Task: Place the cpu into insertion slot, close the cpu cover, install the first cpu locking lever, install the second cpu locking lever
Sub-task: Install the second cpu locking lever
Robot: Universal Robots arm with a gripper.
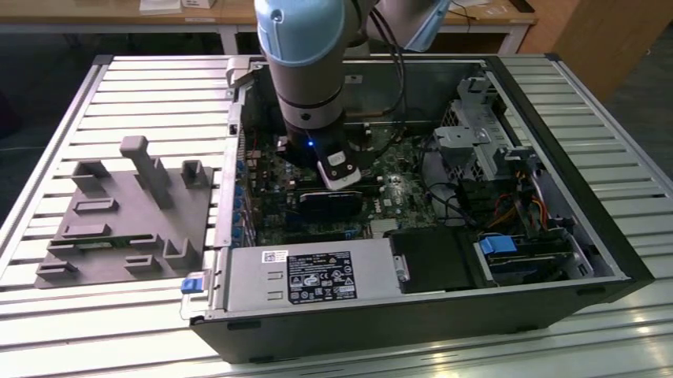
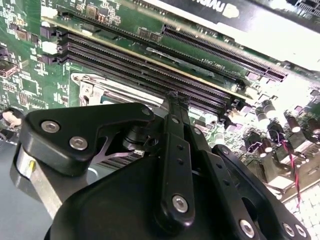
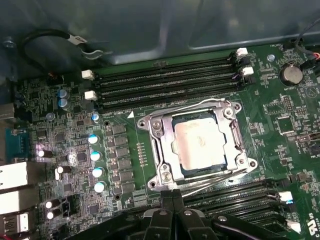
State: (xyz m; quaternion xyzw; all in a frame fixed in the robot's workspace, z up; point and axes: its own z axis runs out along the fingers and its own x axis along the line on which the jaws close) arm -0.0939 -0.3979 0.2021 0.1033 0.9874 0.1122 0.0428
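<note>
In the first wrist view the cpu (image 3: 199, 144) sits seated in the insertion slot (image 3: 231, 131), its pale metal top showing through the square window of the cpu cover (image 3: 165, 150), which lies flat down over the socket. The socket lies between two banks of black memory slots (image 3: 165, 82) on the green motherboard (image 3: 280, 120). The gripper (image 3: 172, 196) hangs just beside the socket's edge, at the thin wire locking levers (image 3: 210, 181) that run along that side. Its two black fingers (image 3: 165, 200) are pressed together with nothing seen between them. In the exterior view the gripper (image 1: 339, 175) reaches down inside the open computer case (image 1: 589, 228).
</note>
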